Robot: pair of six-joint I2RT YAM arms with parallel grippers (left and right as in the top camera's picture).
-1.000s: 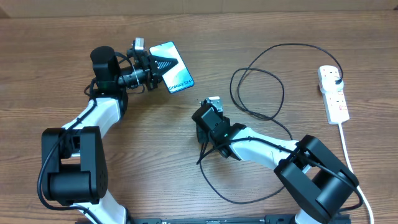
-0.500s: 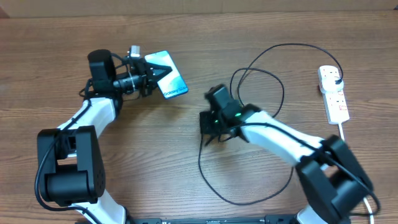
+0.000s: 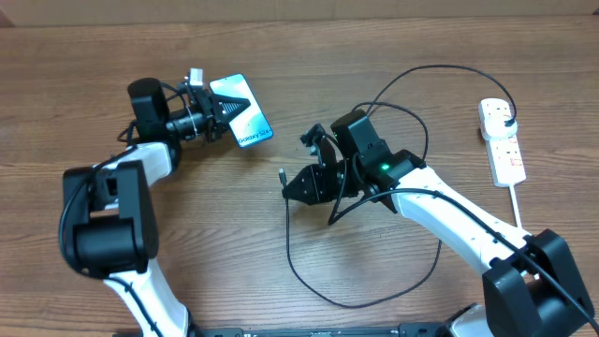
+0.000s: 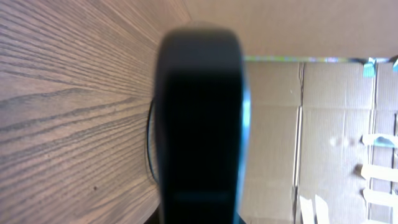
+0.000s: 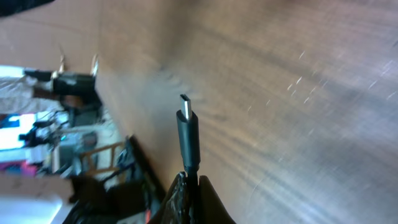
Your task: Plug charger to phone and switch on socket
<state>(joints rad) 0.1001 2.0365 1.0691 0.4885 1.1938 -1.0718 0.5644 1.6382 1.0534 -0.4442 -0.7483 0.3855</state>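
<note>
At mid-table, you hold cable and phone apart, plug not yet mated.

Your right gripper [image 3: 298,184] has its jaws pinched tight on the charger [image 5: 189,138] just behind its connector tip, which juts free and points toward the phone [image 3: 241,123]. Your left gripper [image 3: 222,112] is clamped on the phone across its middle, tilting it up off the table [image 3: 112,56]. The step in hand looks like bringing tip to port; next you need to line the tip up with the phone's end port. The socket [image 3: 501,140] lies far right, well apart, with the charger's other end apparently plugged in; its switch is too small to read.
</note>
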